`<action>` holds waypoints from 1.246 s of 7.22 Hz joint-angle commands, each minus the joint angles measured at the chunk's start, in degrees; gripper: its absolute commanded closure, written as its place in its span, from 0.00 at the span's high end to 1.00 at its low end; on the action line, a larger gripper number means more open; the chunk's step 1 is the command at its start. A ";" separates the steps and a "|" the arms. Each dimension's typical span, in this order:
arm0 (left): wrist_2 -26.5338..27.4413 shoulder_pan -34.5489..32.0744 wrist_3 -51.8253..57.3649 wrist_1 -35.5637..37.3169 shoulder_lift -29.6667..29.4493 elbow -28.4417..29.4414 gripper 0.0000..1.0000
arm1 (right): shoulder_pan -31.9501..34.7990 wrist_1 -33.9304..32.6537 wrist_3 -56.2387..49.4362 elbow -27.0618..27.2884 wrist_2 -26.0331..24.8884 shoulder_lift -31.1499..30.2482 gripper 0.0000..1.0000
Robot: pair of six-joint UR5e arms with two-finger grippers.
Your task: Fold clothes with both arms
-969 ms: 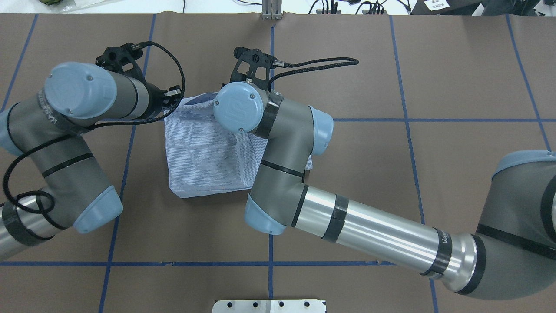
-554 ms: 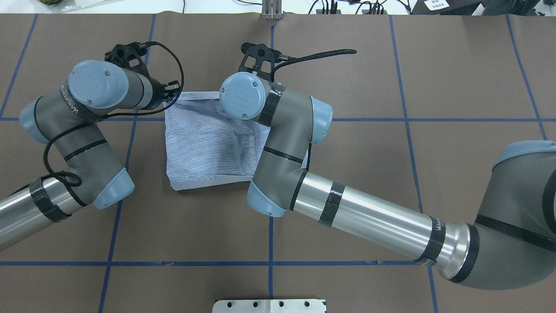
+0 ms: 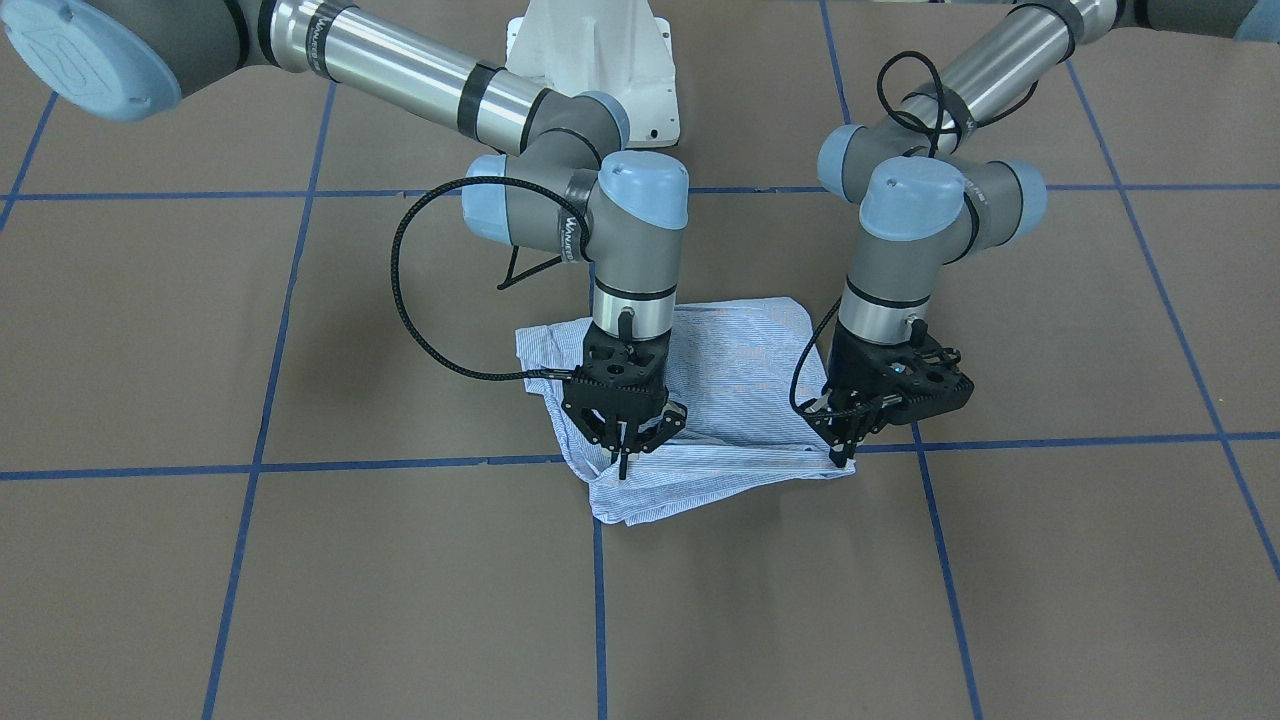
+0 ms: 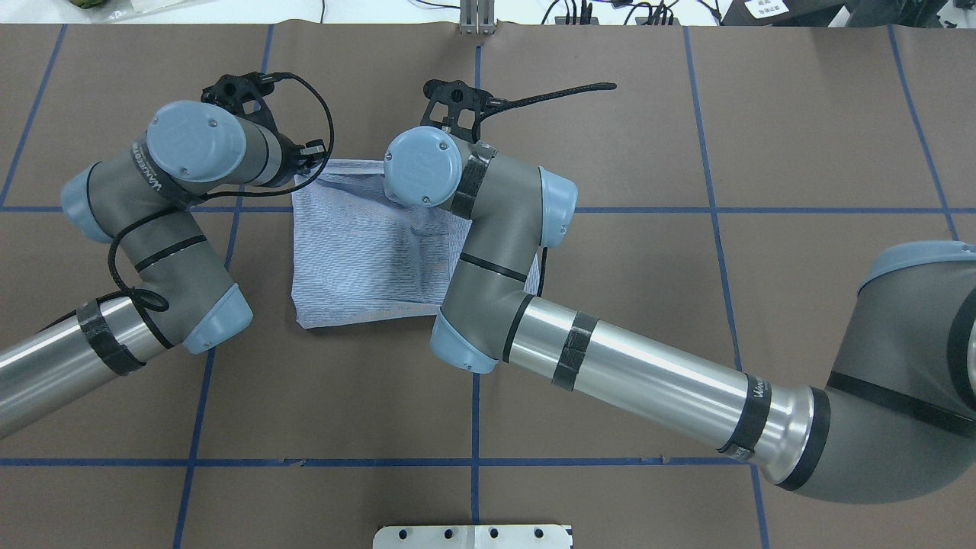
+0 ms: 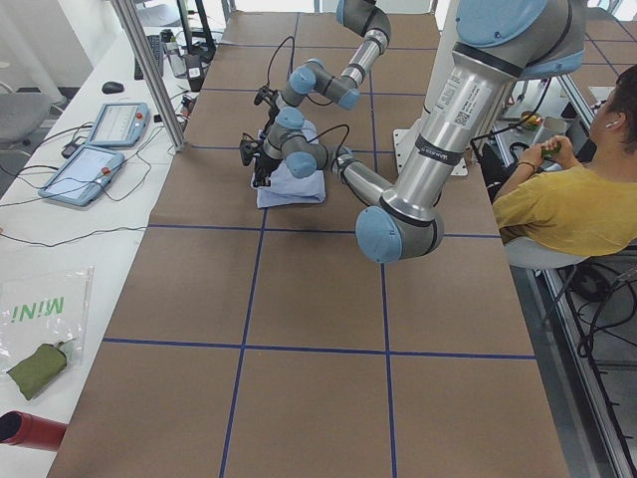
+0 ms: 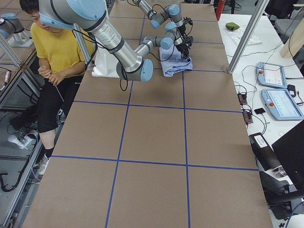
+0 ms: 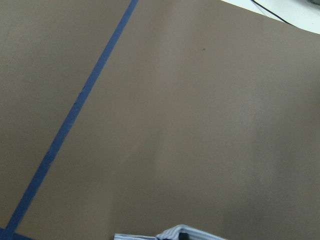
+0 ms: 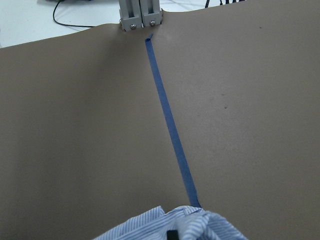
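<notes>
From above, the right arm [image 4: 488,252] covers the right-hand part of the shirt [image 4: 358,252], and both wrists hide their own claws. The collar, buttons and pocket cannot be made out in the folded cloth. Each wrist camera catches only a sliver of striped fabric at its bottom edge.

The shirt lies folded into a rough square on the brown table [image 4: 686,305], across a crossing of blue tape lines [image 4: 474,427], between the two arms. Seen from the front, the right claw [image 3: 622,458] has its fingers pinched together on the shirt's front edge. The left claw [image 3: 843,452] is likewise closed on the shirt's front corner.

A white pedestal [image 3: 590,50] stands behind the shirt. A person in yellow [image 5: 572,204] sits beside the table, and two tablets [image 5: 95,164] lie on a side bench.
</notes>
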 commanded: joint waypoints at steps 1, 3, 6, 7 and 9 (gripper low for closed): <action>-0.01 0.08 0.84 -0.08 0.05 0.07 0.41 | 0.00 7.88 -0.38 -5.95 0.30 0.99 0.54; -0.53 -0.79 10.30 -2.09 0.40 -0.37 1.00 | 0.44 7.93 -1.18 -6.43 1.08 3.45 1.00; -9.21 -5.88 22.60 -1.67 3.10 -5.08 1.00 | 3.07 7.41 -4.41 -5.56 7.74 5.31 1.00; -10.28 -6.94 25.69 -1.58 5.30 -7.55 1.00 | 4.56 3.05 -5.73 -2.25 12.64 4.79 1.00; -13.70 -9.83 31.32 -1.40 10.21 -11.86 1.00 | 7.72 -12.13 -13.36 13.70 18.90 -0.98 1.00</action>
